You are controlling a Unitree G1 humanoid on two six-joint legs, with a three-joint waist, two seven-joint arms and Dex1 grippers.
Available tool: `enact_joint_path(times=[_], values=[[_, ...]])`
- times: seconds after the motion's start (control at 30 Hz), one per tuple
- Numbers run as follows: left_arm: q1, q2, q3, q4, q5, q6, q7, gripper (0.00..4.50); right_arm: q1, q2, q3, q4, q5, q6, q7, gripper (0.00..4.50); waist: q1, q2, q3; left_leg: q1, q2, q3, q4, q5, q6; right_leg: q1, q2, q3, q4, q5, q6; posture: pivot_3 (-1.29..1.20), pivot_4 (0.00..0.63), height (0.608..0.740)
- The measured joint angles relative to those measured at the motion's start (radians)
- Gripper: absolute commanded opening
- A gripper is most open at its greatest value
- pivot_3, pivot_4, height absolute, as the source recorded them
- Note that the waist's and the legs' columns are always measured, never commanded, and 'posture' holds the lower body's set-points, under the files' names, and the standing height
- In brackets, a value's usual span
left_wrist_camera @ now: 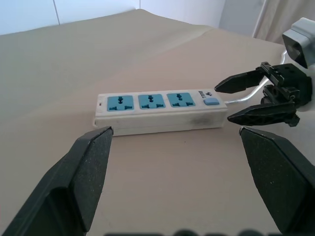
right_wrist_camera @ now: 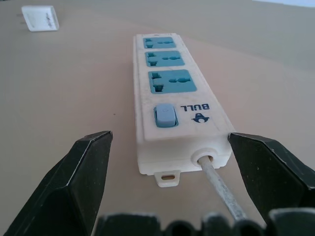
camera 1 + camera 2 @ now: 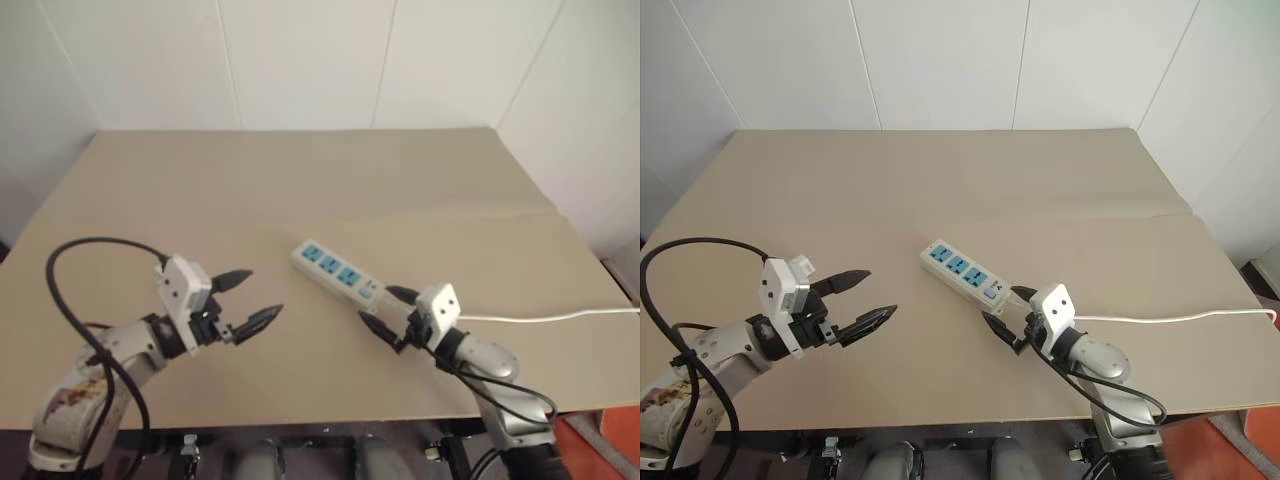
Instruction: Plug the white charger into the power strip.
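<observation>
Power strip [image 3: 338,270], frame centre, on surface [image 3: 300,180]; charger [image 2: 40,18] upper left. Left tool [image 3: 248,299], right tool [image 3: 387,310]: wide open, empty. Advice: steady strip's cord end before fetching charger.

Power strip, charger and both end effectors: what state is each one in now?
power strip: flat on the table, all three outlets empty, cord attached.
white charger: lying on the table, unplugged, apart from the strip.
left end effector: open, holding nothing.
right end effector: open, at the strip's cord end, holding nothing.
</observation>
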Motion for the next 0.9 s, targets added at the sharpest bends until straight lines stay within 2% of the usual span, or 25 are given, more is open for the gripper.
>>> enact_joint_path(times=[0.4, 0.57, 0.73, 0.9], values=[[0.031, 0.000, 0.013, -0.020, -0.001, 0.000, 0.017, 4.50, -0.110, 0.000, -0.008, 0.116, -0.022, -0.077, -0.009, 4.48, -0.001, 0.000, 0.000, 0.000, 0.000, 0.000, 0.000, 0.000, 0.000, 0.000, 0.000, 0.000, 0.000, 0.000, 0.000, 0.00, 0.150, 0.740], [0.030, 0.000, 0.012, -0.020, -0.001, 0.000, 0.017, 4.50, -0.153, -0.001, -0.002, 0.167, -0.021, -0.084, 0.040, 4.48, -0.001, 0.000, 0.000, 0.001, 0.000, 0.000, 0.000, 0.000, 0.000, 0.000, 0.000, 0.000, 0.001, 0.000, 0.000, 0.00, 0.150, 0.740], [0.037, 0.000, 0.012, -0.020, -0.001, -0.001, 0.018, 4.50, -0.138, -0.001, 0.011, 0.141, 0.027, -0.034, 0.095, 4.48, -0.001, 0.000, 0.000, 0.000, 0.000, -0.001, 0.000, 0.000, 0.000, 0.000, 0.000, 0.000, 0.001, 0.000, 0.000, 0.00, 0.150, 0.740], [0.041, -0.002, 0.012, -0.020, -0.001, -0.002, 0.018, 4.50, -0.137, 0.011, 0.012, 0.127, 0.029, -0.023, 0.074, 4.48, 0.000, 0.000, 0.000, 0.001, 0.000, -0.001, 0.000, 0.000, 0.000, 0.000, -0.001, 0.000, 0.001, 0.000, 0.000, 0.00, 0.150, 0.740]])
